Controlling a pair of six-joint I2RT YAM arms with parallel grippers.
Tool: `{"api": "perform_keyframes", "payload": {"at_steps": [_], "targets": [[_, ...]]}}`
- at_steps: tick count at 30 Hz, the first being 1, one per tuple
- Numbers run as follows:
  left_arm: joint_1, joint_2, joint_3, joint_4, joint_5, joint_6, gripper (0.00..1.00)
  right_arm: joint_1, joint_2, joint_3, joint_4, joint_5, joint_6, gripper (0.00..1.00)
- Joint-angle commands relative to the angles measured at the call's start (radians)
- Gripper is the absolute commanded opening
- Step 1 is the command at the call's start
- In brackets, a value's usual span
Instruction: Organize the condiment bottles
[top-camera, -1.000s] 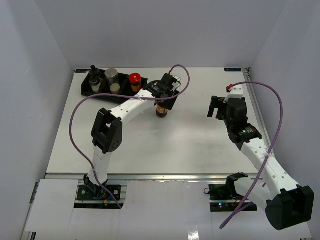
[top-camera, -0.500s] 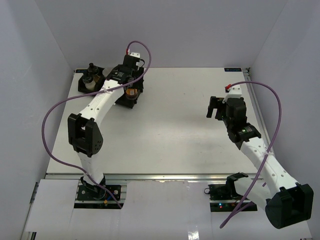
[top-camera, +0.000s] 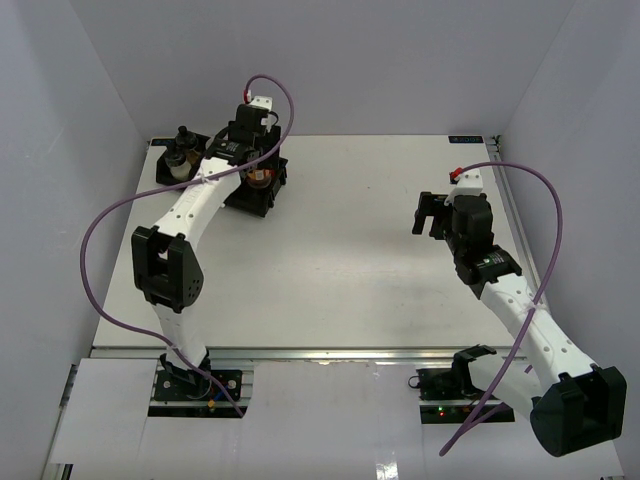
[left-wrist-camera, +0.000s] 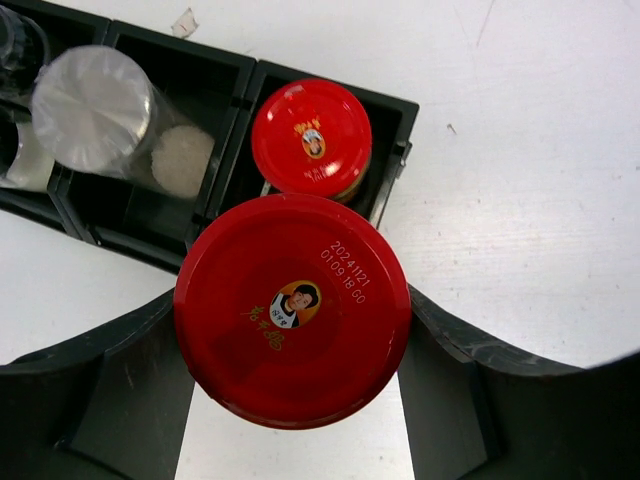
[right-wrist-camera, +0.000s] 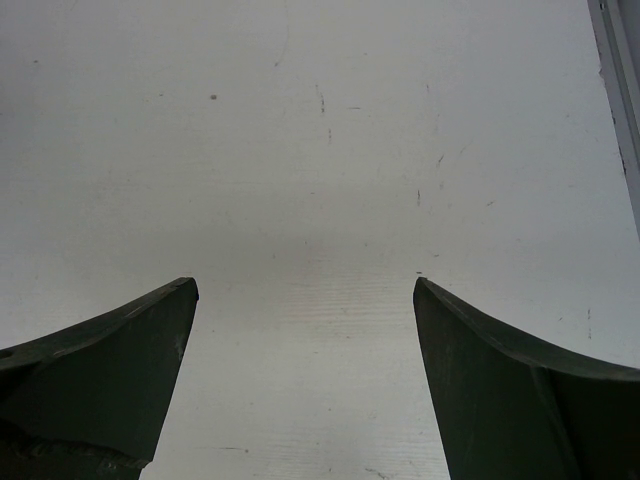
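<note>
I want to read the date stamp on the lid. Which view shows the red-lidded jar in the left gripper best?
Left wrist: the jar sits large and centred in the left gripper, lid print legible. Top external shows only a brown glimpse under the left arm. Right wrist shows nothing of it.

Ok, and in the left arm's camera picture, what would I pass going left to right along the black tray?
A sliver of clear bottle at the edge → silver-lidded jar → small red-lidded jar in the tray → bare table. The big red-lidded jar up close overlaps the small one, so I skipped it.
</note>
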Motion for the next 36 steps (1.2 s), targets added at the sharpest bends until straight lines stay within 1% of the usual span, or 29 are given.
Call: {"api": "perform_keyframes", "payload": {"at_steps": [1, 7, 18, 27, 36], "targets": [[0.046, -0.031, -0.004, 0.176, 0.027, 0.024, 0.00, -0.004, -0.013, 0.010, 0.040, 0.002, -0.010, 0.95], [0.052, 0.011, 0.003, 0.195, 0.036, 0.043, 0.00, -0.004, -0.013, 0.005, 0.048, 0.008, -0.012, 0.95], [0.055, 0.022, -0.130, 0.342, 0.051, 0.055, 0.00, -0.006, -0.017, 0.009, 0.059, -0.004, -0.016, 0.95], [0.055, 0.036, -0.185, 0.431, 0.042, 0.058, 0.00, -0.007, -0.010, 0.013, 0.067, -0.004, -0.021, 0.95], [0.055, 0.061, -0.245, 0.485, 0.041, 0.070, 0.00, -0.009, -0.004, 0.021, 0.065, -0.008, -0.027, 0.95]]}}
